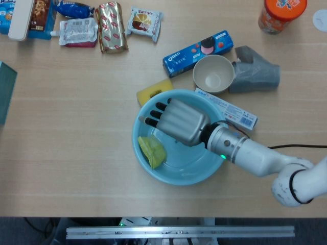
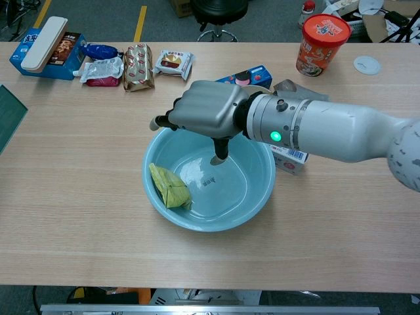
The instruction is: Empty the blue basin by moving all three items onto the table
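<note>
The blue basin (image 1: pixel 179 178) (image 2: pixel 203 222) stands mid-table. A crumpled yellow-green packet (image 1: pixel 152 151) (image 2: pixel 168 186) lies inside it against the left wall; nothing else shows in the basin. My right hand (image 1: pixel 177 121) (image 2: pixel 202 115) hovers over the basin's back half, holding nothing, with its fingers reaching left and the thumb hanging down toward the basin floor. It stays apart from the packet, above and to the right of it. A beige cup (image 1: pixel 213 74) and a white toothpaste box (image 1: pixel 234 111) lie on the table behind the basin. My left hand is out of both views.
A yellow sponge (image 1: pixel 150 92) touches the basin's back rim. Behind it lie a blue Oreo box (image 1: pixel 197 52) and a grey bag (image 1: pixel 256 75). An orange noodle cup (image 2: pixel 319 34) stands at the back right. Several snack packs (image 1: pixel 112 26) line the back left.
</note>
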Robot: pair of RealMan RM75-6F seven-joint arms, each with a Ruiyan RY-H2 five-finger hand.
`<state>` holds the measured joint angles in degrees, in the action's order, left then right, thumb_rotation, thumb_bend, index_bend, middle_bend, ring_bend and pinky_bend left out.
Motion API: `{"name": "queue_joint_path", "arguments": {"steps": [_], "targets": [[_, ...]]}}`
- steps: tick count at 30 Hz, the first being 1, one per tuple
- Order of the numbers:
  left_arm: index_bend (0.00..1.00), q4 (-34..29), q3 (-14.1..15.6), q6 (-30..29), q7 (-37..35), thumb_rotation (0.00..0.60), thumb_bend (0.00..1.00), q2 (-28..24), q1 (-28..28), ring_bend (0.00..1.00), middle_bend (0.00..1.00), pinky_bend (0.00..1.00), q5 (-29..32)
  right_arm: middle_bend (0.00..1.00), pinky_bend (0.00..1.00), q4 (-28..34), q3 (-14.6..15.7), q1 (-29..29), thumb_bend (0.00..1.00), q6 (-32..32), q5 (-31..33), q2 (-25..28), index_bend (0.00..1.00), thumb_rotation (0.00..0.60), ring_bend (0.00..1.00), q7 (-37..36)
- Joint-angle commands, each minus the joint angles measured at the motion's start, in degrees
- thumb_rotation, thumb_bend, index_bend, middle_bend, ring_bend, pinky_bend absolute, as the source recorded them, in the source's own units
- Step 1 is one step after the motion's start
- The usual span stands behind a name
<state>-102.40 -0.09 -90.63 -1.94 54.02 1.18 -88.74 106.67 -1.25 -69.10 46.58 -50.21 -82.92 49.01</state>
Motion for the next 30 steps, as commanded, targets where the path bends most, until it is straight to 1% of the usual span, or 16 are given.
{"name": "queue_joint_path", "arguments": {"steps": [1, 9, 14, 20, 30], "targets": [[0.46, 0.2, 0.0, -0.1, -0.2, 0.6, 0.43, -0.1, 0.1, 0.32, 0.39, 0.23, 0.1, 0.29, 0.47, -1.6, 0.8, -1.6, 0.08, 0.5, 0.5, -3.2, 0.14, 0.6, 0.22, 2.4], [0.46, 0.7, 0.1, -0.1, -0.7, 0.6, 0.43, 0.0, 0.3, 0.32, 0.39, 0.23, 0.2, 0.29, 0.47, -4.6, 2.0, -4.6, 0.08, 1.7, 3.8, -8.7, 0.15, 0.6, 0.22, 7.4], [0.46, 1.0, 0.0, -0.1, -1.2, 0.6, 0.43, 0.0, 0.4, 0.32, 0.39, 0.23, 0.4, 0.3, 0.47, -5.4, 2.2, -5.8, 0.08, 2.4, 5.0, -10.6, 0.15, 0.6, 0.22, 9.0], [0.46, 1.4, 0.0, 0.0, -1.5, 0.6, 0.43, 0.0, 0.5, 0.32, 0.39, 0.23, 0.8, 0.29, 0.47, -5.0, 3.4, -6.7, 0.08, 2.5, 5.5, -10.9, 0.18, 0.6, 0.22, 10.2], [0.46, 1.6, -0.1, 0.1, -1.5, 0.6, 0.43, 0.2, 0.4, 0.32, 0.39, 0.23, 0.6, 0.31, 0.47, -3.0, 5.9, -6.9, 0.08, 3.2, 5.2, -9.3, 0.24, 0.6, 0.23, 10.7]]}}
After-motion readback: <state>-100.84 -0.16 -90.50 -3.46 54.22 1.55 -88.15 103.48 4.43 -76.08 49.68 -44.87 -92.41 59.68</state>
